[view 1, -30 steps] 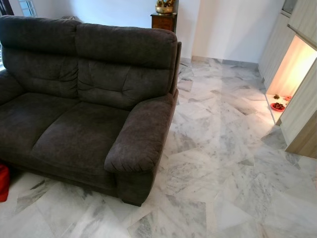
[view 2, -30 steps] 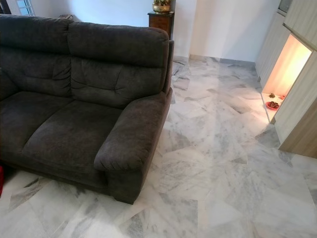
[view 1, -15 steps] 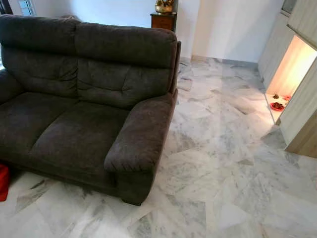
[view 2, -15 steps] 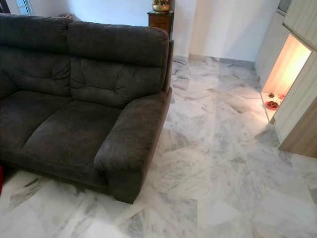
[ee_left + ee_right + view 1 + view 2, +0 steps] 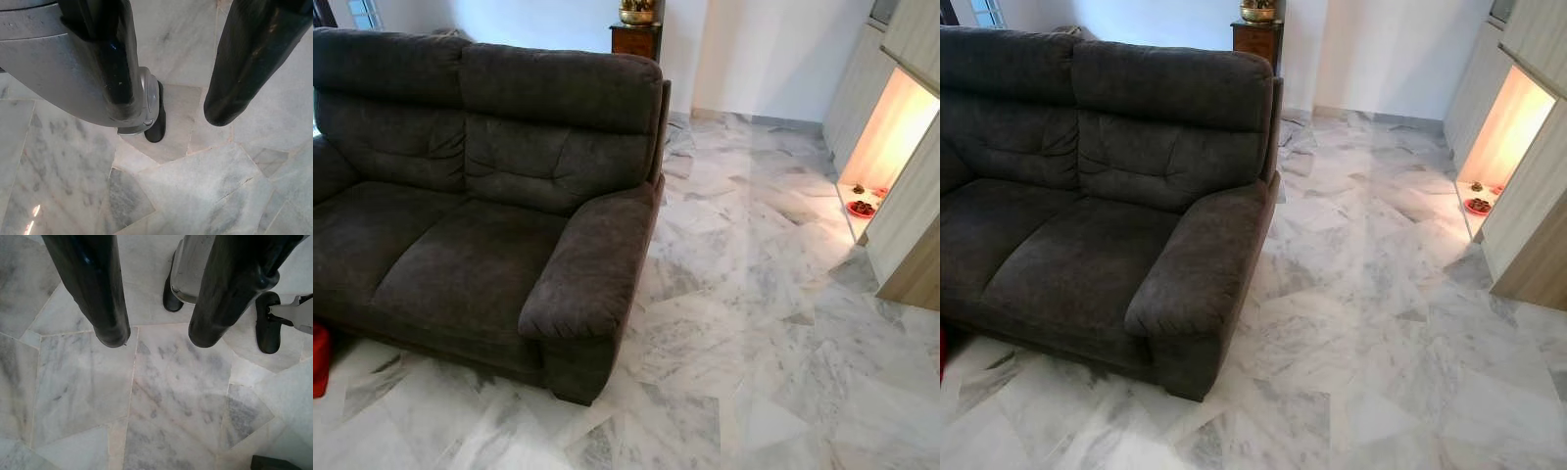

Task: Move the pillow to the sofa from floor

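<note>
A dark grey two-seat sofa [image 5: 480, 196] stands on the left, its cushions bare. At the left edge of the picture a red thing [image 5: 319, 360] lies on the floor in front of the sofa, cut off by the frame; I cannot tell if it is the pillow. My left gripper [image 5: 171, 110] hangs open over the marble floor with nothing between its fingers. My right gripper [image 5: 159, 339] also hangs open over the floor, holding nothing.
White-grey marble floor [image 5: 754, 323] spreads to the right of the sofa. A wooden cabinet [image 5: 636, 41] with a brass pot stands behind the sofa. A lit wall niche [image 5: 891, 137] with a small red bowl [image 5: 863, 209] is at the right. My feet [image 5: 171, 298] show below the grippers.
The head view has drifted very slightly; nothing in the scene has moved.
</note>
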`<state>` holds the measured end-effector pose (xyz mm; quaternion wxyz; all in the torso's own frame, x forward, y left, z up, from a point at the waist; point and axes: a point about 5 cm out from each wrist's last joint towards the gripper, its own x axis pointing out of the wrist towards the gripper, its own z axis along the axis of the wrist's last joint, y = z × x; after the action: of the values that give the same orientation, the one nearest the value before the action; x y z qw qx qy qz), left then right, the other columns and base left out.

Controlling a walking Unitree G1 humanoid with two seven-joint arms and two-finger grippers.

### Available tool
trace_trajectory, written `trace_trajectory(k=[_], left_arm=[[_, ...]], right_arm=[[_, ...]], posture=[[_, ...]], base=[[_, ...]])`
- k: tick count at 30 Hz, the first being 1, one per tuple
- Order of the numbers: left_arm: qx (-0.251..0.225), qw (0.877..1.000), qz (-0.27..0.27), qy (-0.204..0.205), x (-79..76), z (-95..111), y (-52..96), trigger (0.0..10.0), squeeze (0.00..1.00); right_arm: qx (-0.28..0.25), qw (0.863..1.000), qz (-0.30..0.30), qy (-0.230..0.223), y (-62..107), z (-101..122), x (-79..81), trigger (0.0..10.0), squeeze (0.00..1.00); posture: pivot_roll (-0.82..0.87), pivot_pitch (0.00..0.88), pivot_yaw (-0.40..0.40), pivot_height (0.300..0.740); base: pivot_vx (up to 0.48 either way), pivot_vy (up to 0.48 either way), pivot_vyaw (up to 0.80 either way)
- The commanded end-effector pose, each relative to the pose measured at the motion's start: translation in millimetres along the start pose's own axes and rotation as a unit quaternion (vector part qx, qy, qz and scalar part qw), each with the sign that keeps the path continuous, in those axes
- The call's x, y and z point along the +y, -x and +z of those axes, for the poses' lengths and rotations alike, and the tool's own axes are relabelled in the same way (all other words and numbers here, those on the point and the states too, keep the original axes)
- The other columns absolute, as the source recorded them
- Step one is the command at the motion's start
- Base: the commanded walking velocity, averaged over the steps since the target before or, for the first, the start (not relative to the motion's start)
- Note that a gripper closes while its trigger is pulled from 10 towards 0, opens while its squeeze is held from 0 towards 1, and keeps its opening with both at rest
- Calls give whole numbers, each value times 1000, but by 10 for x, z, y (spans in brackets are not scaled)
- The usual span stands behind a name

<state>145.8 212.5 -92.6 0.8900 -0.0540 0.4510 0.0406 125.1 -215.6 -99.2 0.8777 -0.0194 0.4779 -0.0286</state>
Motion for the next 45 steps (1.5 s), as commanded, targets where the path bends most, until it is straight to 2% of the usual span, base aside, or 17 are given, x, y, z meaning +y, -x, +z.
trace_trajectory(k=[1,3,6,19,29,36,45], left_arm=[[34,978,43,-200,156,178,-33,10000,0],[33,978,43,-199,154,183,-35,10000,0],[14,980,39,-194,130,249,-47,10000,0],[-27,974,46,-221,94,380,-62,10000,0],[-21,975,47,-218,86,354,-63,10000,0],[-22,973,36,-228,23,410,-89,10000,0],[-38,972,37,-231,-34,602,-130,10000,0]], right_arm=[[-41,995,4,-91,-155,549,254,10000,0],[-42,995,3,-92,-155,551,252,10000,0],[-34,997,8,-68,-146,493,262,10000,0],[-28,997,6,-74,-142,468,218,10000,0],[-32,996,3,-85,-144,479,226,10000,0],[-42,995,0,-95,-162,589,237,10000,0],[-57,993,-4,-105,-176,734,185,10000,0]], posture=[[105,103,10,740],[105,102,11,740],[113,124,17,740],[112,124,12,740],[114,114,20,740],[104,62,31,740],[97,13,15,740]], base=[[0,0,0],[0,0,0],[0,0,0],[0,0,0],[0,0,0],[0,0,0],[0,0,0]])
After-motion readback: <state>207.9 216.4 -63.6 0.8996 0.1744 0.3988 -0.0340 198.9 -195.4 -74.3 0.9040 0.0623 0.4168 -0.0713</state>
